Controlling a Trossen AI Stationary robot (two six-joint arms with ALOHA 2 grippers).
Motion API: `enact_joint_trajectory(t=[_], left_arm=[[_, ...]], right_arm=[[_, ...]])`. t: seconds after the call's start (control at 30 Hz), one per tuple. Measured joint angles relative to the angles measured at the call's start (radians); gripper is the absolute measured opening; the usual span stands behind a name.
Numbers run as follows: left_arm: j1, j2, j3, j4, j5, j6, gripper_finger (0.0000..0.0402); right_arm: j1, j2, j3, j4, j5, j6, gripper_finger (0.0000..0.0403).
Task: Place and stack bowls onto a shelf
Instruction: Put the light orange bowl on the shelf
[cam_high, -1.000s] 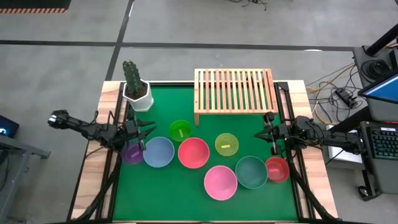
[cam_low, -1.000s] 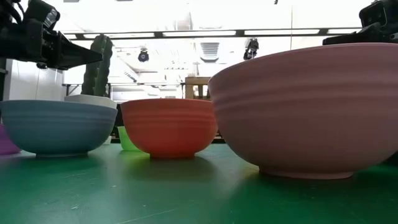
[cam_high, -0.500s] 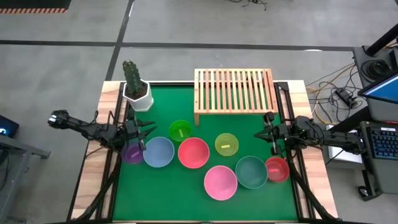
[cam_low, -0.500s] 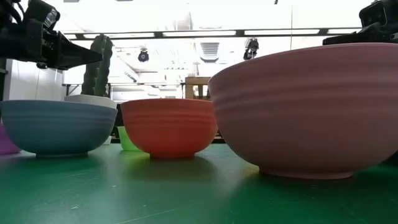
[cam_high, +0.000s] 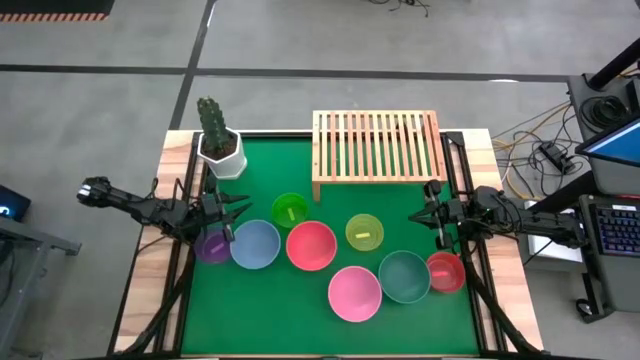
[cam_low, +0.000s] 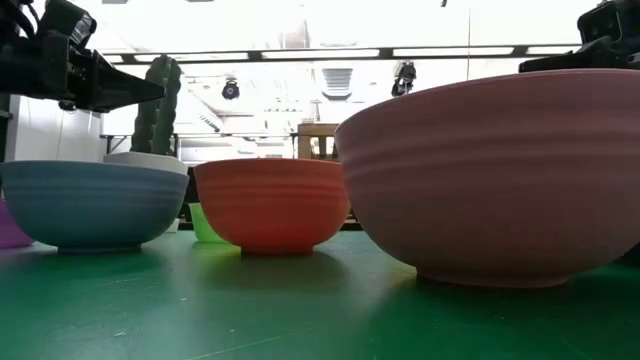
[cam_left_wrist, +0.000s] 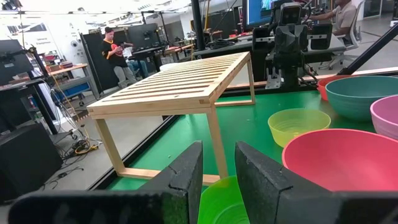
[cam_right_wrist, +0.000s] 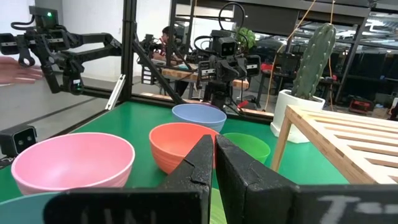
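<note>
Green-topped bench (cam_high: 300, 320) is carrying eight round plastic bowls (cam_high: 311, 246), none stacked; light-wood slatted shelf (cam_high: 375, 146) is sitting bare behind them. Left gripper (cam_high: 238, 211) is hovering slightly parted near purple and blue bowls. Right gripper (cam_high: 418, 214), jaws almost together, is holding nothing.

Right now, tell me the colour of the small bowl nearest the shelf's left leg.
Bright green bowl, just in front of the shelf; clearest in the high view.
</note>
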Motion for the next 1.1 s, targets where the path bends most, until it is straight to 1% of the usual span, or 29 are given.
enact_joint_trajectory(t=[0.07, 0.2, 0.37, 0.47, 0.5, 0.6, 0.7, 0.83, 0.9, 1.0, 1.1], left_arm=[[0.0, 0.0, 0.0, 0.0, 0.0, 0.013, 0.0077], [0.0, 0.0, 0.0, 0.0, -0.001, 0.117, 0.0077], [0.0, 0.0, 0.0, 0.0, -0.001, 0.12, 0.0077], [0.0, 0.0, 0.0, 0.003, 0.0, 0.108, 0.0077], [0.0, 0.001, 0.0, 0.012, 0.006, 0.077, 0.0077], [0.001, 0.002, 0.0, 0.079, 0.044, -0.093, 0.0077], [0.001, 0.002, 0.0, 0.164, 0.048, -0.229, 0.0077], [0.001, 0.006, 0.0, 0.256, 0.051, -0.282, 0.0077], [0.001, 0.011, 0.0, 0.298, 0.052, -0.31, 0.0077], [0.001, 0.024, 0.0, 0.336, 0.055, -0.361, 0.0077], [0.0, 0.043, 0.0, 0.34, 0.082, -0.388, 0.0077]], right_arm=[[0.0, 0.0, 0.0, 0.0, 0.0, 0.051, 0.0009], [0.0, 0.0, 0.0, 0.01, 0.0, 0.156, 0.0009], [0.0, 0.0, 0.0, 0.043, 0.0, 0.182, 0.0009], [0.0, 0.001, 0.0, 0.095, 0.005, 0.283, 0.0009], [0.0, 0.002, 0.0, 0.12, 0.014, 0.316, 0.0009], [0.0, 0.01, 0.0, 0.193, 0.048, 0.391, 0.0009], [0.0, 0.03, 0.0, 0.272, 0.052, 0.433, 0.0009], [0.0, 0.096, 0.001, 0.386, 0.065, 0.465, 0.0009], [0.0, 0.144, 0.019, 0.39, 0.089, 0.47, 0.0009], [0.0, 0.248, 0.087, 0.391, 0.107, 0.469, 0.0009], [0.0, 0.368, 0.177, 0.387, 0.108, 0.464, 0.0009]])
